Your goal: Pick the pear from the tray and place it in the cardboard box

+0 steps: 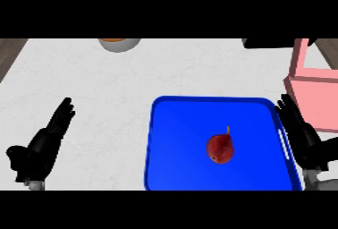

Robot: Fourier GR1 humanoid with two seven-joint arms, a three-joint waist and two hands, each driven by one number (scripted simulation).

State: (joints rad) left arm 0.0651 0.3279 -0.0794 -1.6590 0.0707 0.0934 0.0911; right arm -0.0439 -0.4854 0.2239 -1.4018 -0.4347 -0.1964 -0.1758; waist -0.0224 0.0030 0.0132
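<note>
A red pear (221, 148) with a short stem lies on the blue tray (191, 116), a little right of its middle. My right hand (305, 134) stands open at the tray's right rim, fingers straight and pointing away from me, apart from the pear. At the lower left my left hand (45, 141) rests open on the white counter, well left of the tray. A pink box (315, 89) stands at the right edge, just beyond the tray's far right corner; only part of it shows.
A grey bowl (119, 44) with something orange inside sits at the counter's far edge, left of centre. A dark object (271, 43) lies at the far right, behind the pink box. White counter stretches between my left hand and the tray.
</note>
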